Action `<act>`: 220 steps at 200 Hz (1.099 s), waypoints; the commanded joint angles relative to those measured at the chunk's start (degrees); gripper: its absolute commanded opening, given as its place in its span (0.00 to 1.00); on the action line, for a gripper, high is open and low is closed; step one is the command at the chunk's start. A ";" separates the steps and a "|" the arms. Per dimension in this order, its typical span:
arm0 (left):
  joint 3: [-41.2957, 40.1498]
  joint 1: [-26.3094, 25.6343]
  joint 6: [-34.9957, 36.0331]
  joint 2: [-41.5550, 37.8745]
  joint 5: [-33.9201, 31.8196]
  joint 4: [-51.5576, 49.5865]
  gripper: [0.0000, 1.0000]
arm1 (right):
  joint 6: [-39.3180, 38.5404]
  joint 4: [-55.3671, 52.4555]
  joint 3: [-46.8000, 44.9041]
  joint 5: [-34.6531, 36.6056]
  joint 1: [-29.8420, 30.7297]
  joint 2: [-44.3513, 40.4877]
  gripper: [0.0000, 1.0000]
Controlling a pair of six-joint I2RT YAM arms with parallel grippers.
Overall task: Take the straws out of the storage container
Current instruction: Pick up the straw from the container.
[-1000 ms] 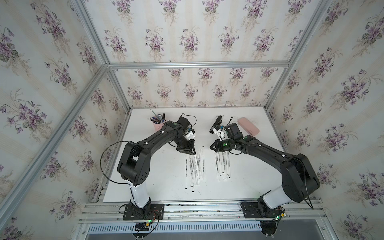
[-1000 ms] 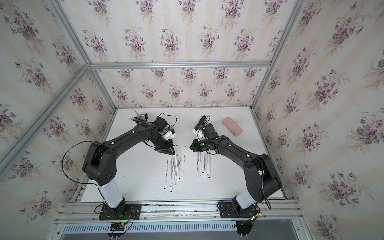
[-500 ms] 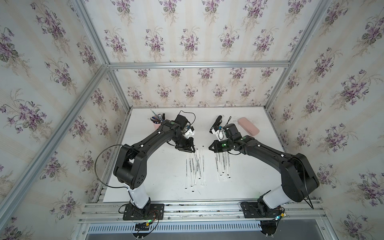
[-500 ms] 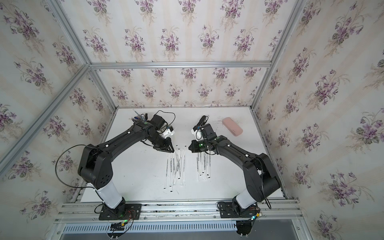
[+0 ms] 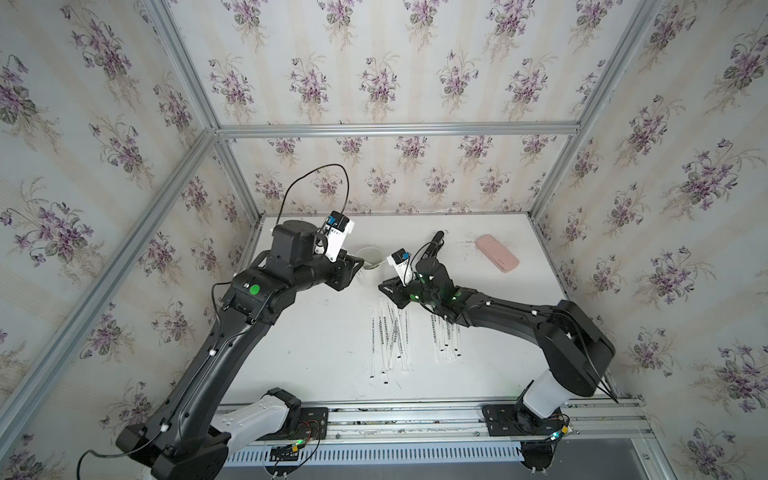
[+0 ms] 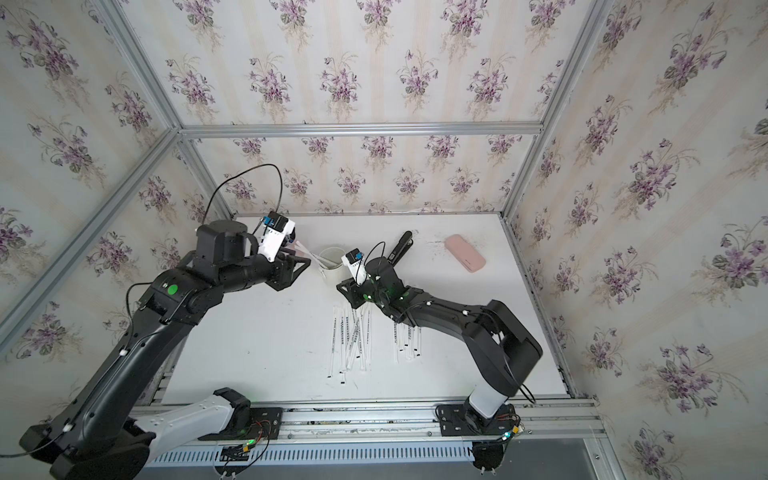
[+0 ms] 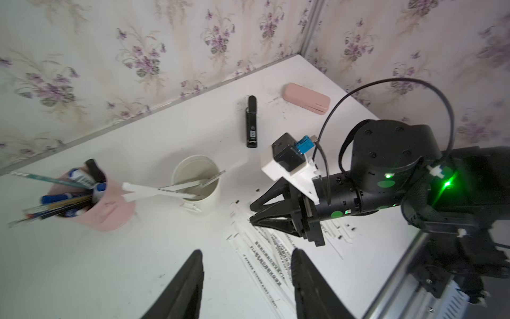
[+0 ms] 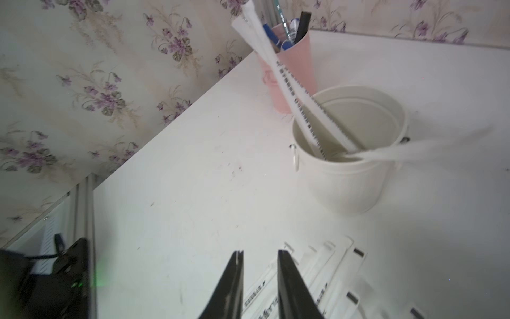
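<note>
The storage container (image 5: 370, 258) (image 6: 332, 261) (image 7: 196, 184) (image 8: 350, 176), a small white cup, stands upright at the back middle of the table. Three straws (image 7: 154, 190) (image 8: 292, 94) lean in it; one is smeared by motion in the right wrist view. Several more straws lie flat in two groups (image 5: 388, 336) (image 5: 446, 340) (image 6: 351, 336). My left gripper (image 5: 358, 265) (image 6: 305, 262) (image 7: 247, 252) hovers open and empty just left of the container. My right gripper (image 5: 384, 286) (image 6: 341, 286) (image 8: 260, 252) is open and empty, low over the far ends of the lying straws.
A pink pen cup (image 7: 107, 210) (image 8: 292, 63) full of pens stands left of the container, close to the left wall. A black stapler-like object (image 5: 434, 243) (image 7: 251, 124) and a pink case (image 5: 496, 253) (image 7: 307, 98) lie at the back right.
Both grippers have opened. The left arm has risen and drawn back from the straw pile to beside the container. The right gripper has shifted left toward the container.
</note>
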 commanded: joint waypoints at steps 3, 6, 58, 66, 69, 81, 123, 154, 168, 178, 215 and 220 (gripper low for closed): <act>-3.81 1.35 3.15 -3.96 -11.10 5.88 0.54 | -1.36 8.95 3.01 8.44 0.16 4.58 0.30; -4.09 1.40 3.26 -4.29 -11.45 5.89 0.54 | -1.37 9.25 3.30 8.44 0.16 5.02 0.30; -6.65 1.51 2.81 -6.30 -9.45 7.14 0.54 | 0.49 8.30 9.15 14.21 0.09 10.78 0.33; -6.73 1.55 2.72 -6.26 -8.90 7.13 0.54 | 0.52 7.69 9.98 14.82 0.08 11.41 0.33; -6.71 1.51 2.70 -6.18 -8.80 7.16 0.54 | 0.64 7.35 10.34 15.00 0.12 11.63 0.33; -6.81 1.56 2.49 -6.16 -8.58 7.05 0.54 | 0.83 6.00 11.08 14.81 0.07 12.02 0.33; -7.07 1.55 2.43 -6.17 -8.42 7.31 0.54 | 3.84 6.71 5.06 11.70 0.08 7.68 0.32; -6.99 2.01 2.44 -5.67 -8.20 7.22 0.54 | 5.91 5.45 3.78 9.09 0.08 6.66 0.32; -7.16 2.49 2.30 -5.51 -7.96 7.30 0.54 | 6.27 4.57 4.07 10.55 0.01 7.49 0.33; -7.10 2.62 2.24 -5.32 -7.93 7.31 0.54 | 6.46 3.70 5.10 11.09 -0.26 8.40 0.33; -7.15 3.07 2.30 -4.51 -7.52 7.30 0.54 | 6.20 4.41 8.77 11.95 -1.06 11.55 0.34; -7.16 3.15 2.27 -4.45 -7.41 7.32 0.54 | 6.18 4.67 9.22 12.04 -1.19 11.78 0.34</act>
